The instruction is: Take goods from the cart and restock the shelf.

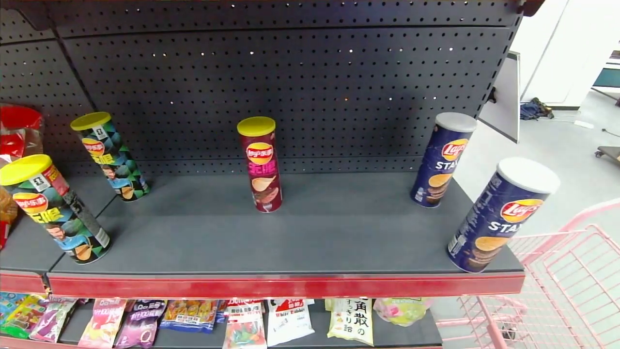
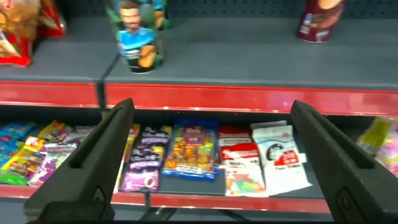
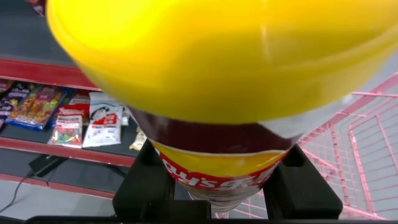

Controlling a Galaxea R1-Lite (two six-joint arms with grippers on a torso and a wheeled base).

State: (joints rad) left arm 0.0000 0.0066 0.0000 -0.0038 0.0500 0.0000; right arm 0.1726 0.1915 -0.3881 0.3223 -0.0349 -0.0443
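Observation:
A can with a yellow lid [image 3: 217, 56] and a dark red body fills the right wrist view, and my right gripper [image 3: 221, 190] is shut on its lower body. My left gripper [image 2: 208, 112] stands open with nothing between its fingers, in front of the shelf's red front edge [image 2: 249, 98]. On the grey shelf [image 1: 290, 242] stand a maroon can [image 1: 261, 165] in the middle, two blue cans [image 1: 441, 160] [image 1: 501, 215] at the right and two green patterned cans [image 1: 110, 156] [image 1: 53, 208] at the left. The pink cart [image 1: 557, 291] is at the lower right.
Several snack bags [image 1: 242, 320] lie on the lower shelf, seen too as snack bags [image 2: 193, 149] in the left wrist view. A red bag [image 1: 17, 131] sits at the far left. Bare shelf lies on both sides of the maroon can. The pegboard back wall [image 1: 290, 97] closes the rear.

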